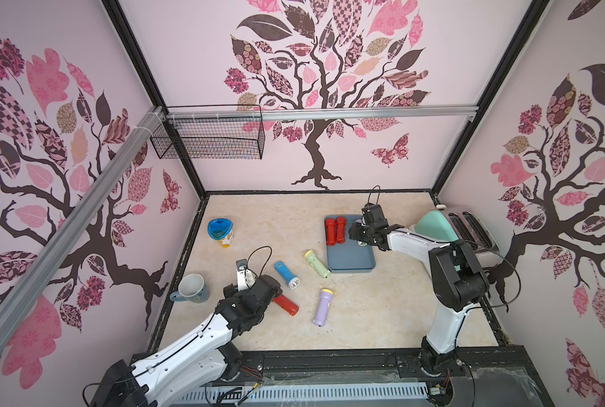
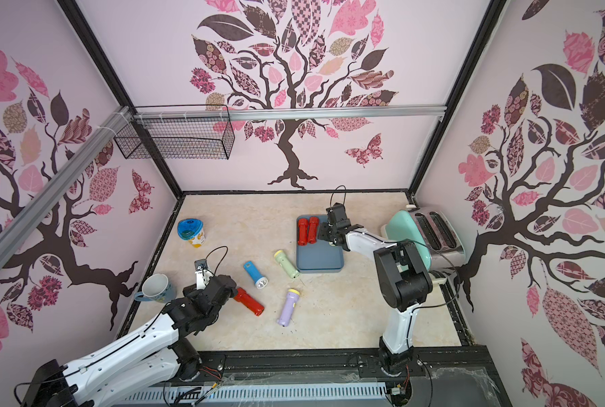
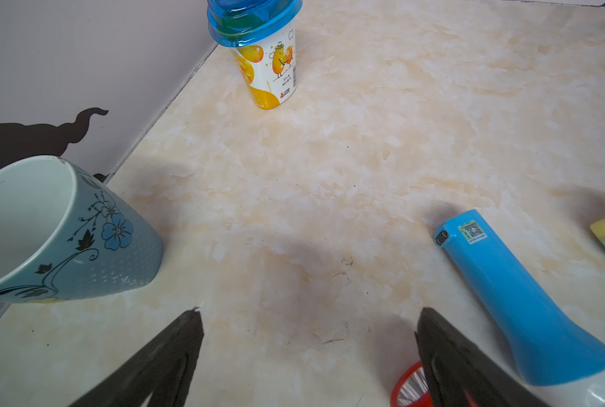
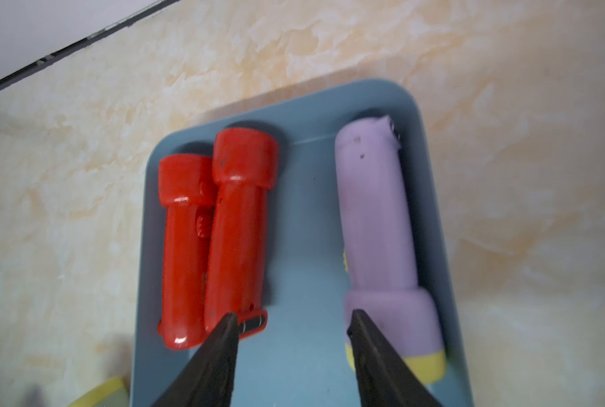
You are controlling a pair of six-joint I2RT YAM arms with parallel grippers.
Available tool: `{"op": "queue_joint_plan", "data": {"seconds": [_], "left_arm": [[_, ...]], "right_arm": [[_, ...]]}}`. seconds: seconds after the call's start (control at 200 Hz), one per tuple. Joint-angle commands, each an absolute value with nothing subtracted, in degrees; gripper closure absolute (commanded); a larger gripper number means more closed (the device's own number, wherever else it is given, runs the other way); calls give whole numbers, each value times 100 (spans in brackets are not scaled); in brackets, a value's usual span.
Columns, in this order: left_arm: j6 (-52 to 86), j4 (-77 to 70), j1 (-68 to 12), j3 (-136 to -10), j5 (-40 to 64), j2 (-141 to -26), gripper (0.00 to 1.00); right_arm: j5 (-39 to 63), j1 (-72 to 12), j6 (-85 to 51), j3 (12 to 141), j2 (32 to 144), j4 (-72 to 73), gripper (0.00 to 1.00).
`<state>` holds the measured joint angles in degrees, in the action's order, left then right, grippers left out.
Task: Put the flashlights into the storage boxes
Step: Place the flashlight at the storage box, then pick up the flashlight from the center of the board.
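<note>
1. Marbled beige table [image 1: 364, 317], boxed in by walls papered with pink and brown trees. A mint toaster [image 1: 435, 222] stands at its right edge. A blue-lidded cup [image 1: 220, 230] and a flowered mug [image 1: 192, 289] stand on the left side.
2. A slate-blue tray [image 1: 350, 262] lies toward the back right of the table. Two red flashlights [image 1: 330, 230] lie in it side by side, touching, along its left side.
3. My right fingers [image 4: 209, 363] hover low over the tray, parted a modest way. Bare tray floor and the tail end of a red flashlight show between them, and they grip nothing.
4. A lilac flashlight [image 4: 378, 218] lies in the tray along its right side, apart from the red pair. Its yellow-rimmed head sits right by one right fingertip, outside the gap. I cannot tell whether they touch.
5. My left fingers [image 3: 160, 359] are spread wide above bare table at the front left, holding nothing.
6. A blue flashlight [image 3: 512, 299] lies on the table just beside one left finger, outside the gap. A third red flashlight [image 1: 288, 306] lies partly under my left wrist.
7. A pale green flashlight [image 1: 317, 263] lies on the table just beside the tray's left edge. A second lilac flashlight [image 1: 321, 307] lies nearer the front, well apart from the tray.
</note>
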<state>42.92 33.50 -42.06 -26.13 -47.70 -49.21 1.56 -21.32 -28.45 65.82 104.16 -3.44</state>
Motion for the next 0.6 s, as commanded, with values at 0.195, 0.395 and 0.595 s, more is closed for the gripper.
{"op": "queue_joint_plan", "data": {"seconds": [0.195, 0.395, 0.595], "left_arm": [[4175, 3258, -4232, -2654, -4634, -4957, 2], [4457, 3541, -4234, -2786, -4736, -5097, 2], [4338, 3439, -4232, -2803, -4601, -5255, 2]], "right_arm": [[-125, -3628, -4019, 5090, 8372, -729, 21], [417, -4252, -5638, 3603, 6973, -50, 1], [-784, -5285, -5881, 3492, 6774, -818, 0]]}}
